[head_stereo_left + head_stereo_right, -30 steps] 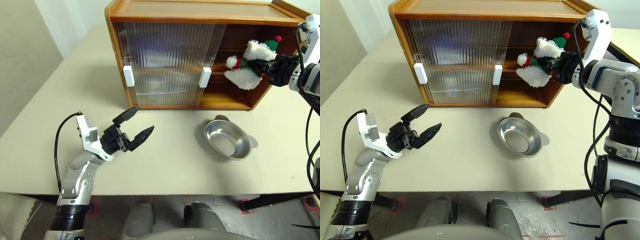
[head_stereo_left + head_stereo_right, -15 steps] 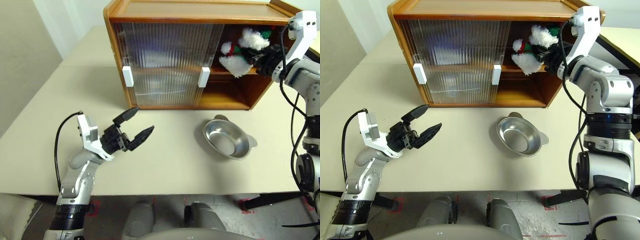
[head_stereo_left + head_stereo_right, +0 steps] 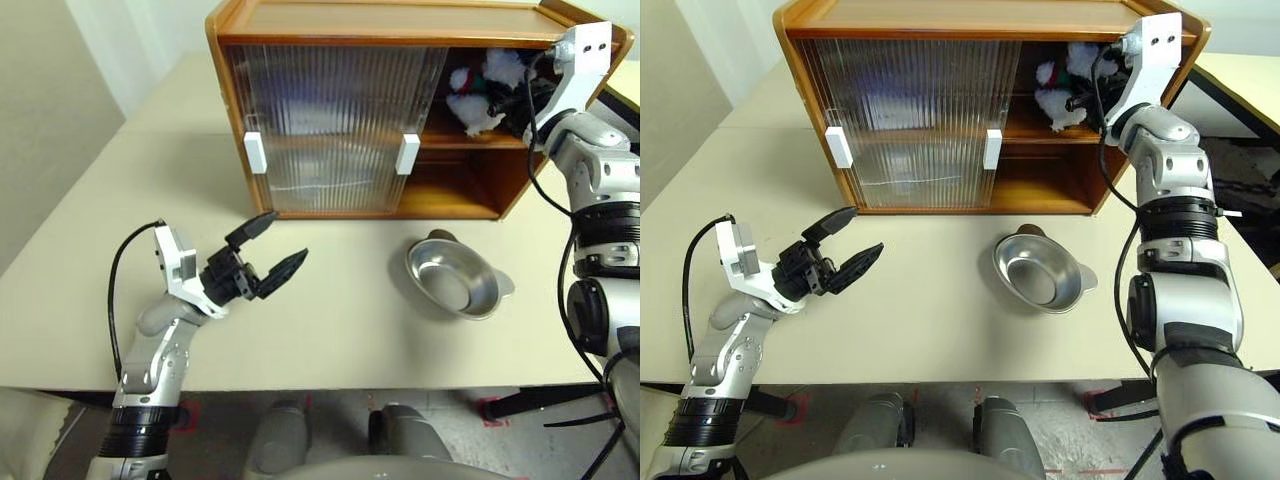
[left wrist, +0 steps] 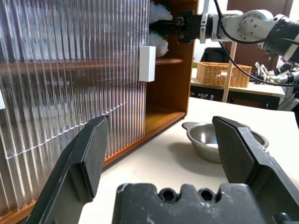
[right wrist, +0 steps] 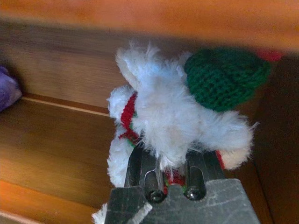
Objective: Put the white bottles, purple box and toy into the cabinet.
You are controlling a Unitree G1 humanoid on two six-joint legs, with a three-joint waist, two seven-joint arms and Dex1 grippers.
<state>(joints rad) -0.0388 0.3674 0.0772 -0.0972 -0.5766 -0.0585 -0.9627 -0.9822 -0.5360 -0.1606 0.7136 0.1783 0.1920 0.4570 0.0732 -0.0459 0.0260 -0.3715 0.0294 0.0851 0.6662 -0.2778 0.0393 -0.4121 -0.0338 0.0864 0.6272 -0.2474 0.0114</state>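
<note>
White plush is filling my right tool (image 5: 170, 179): I am gripping the toy (image 3: 478, 88) between its two black fingers, and I am holding it inside the open right side of the cabinet (image 3: 400, 20), above the inner shelf (image 3: 455, 140) in the upper compartment. Whether the toy is touching the shelf I cannot tell. Its green hat is pointing toward the cabinet's right wall. A bit of purple is showing deeper along the same shelf, at the edge of my right wrist view. Both ribbed sliding doors (image 3: 330, 125) are covering the left and middle of the cabinet, their white handles (image 3: 408, 154) facing me. My left tool (image 3: 268, 257) is hanging spread wide and empty over the table (image 3: 350, 330), well in front of the doors. A steel bowl (image 3: 455, 281) is sitting on the table just in front of the open compartment.
</note>
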